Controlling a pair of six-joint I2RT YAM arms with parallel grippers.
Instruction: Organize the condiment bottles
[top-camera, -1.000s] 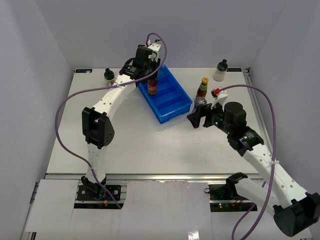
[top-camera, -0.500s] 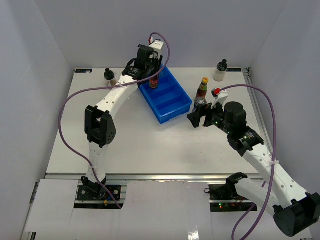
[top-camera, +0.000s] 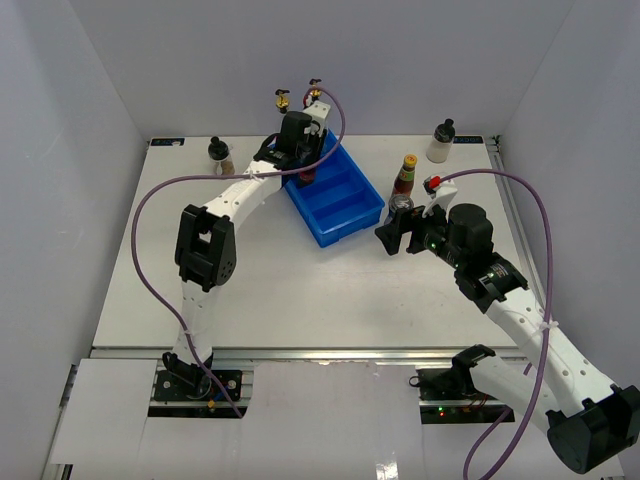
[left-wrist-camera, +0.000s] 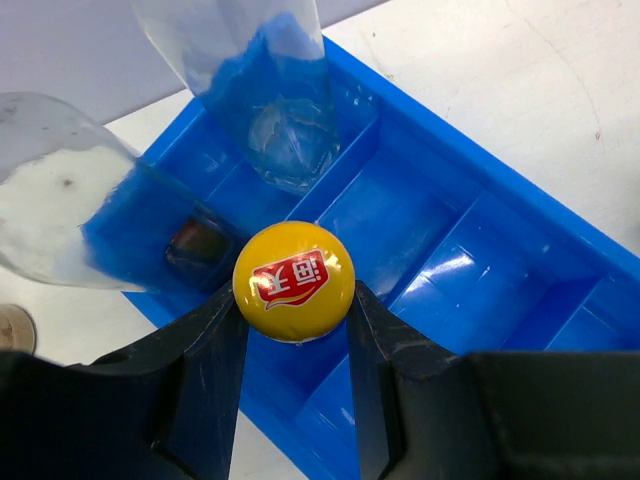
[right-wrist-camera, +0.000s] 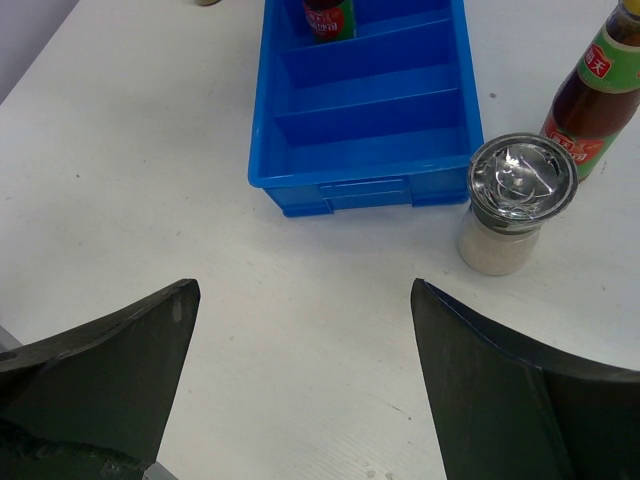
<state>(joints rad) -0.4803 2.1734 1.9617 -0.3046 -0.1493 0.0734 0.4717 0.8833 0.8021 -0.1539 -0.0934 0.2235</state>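
Note:
My left gripper (left-wrist-camera: 293, 300) is shut on the yellow cap of a dark red sauce bottle (left-wrist-camera: 293, 281). It holds the bottle upright in the second-farthest compartment of the blue tray (left-wrist-camera: 480, 260). Two tall clear bottles (left-wrist-camera: 285, 110) (left-wrist-camera: 50, 210) stand just beyond it; in the top view only their gold spouts (top-camera: 283, 98) (top-camera: 314, 95) show behind the left gripper (top-camera: 303, 160). My right gripper (right-wrist-camera: 305, 290) hangs open over bare table. Ahead of it stand a squat jar (right-wrist-camera: 520, 200) and a second sauce bottle (right-wrist-camera: 600, 95).
A black-capped jar (top-camera: 219, 153) stands at the table's far left. A white bottle with a black top (top-camera: 441, 142) is at the far right. The tray's two nearest compartments (right-wrist-camera: 365, 110) hold nothing. Walls close in the table on three sides.
My left gripper has come down with the sauce bottle into the tray's second-farthest compartment, uncovering the two gold spouts behind it. The right arm has not moved.

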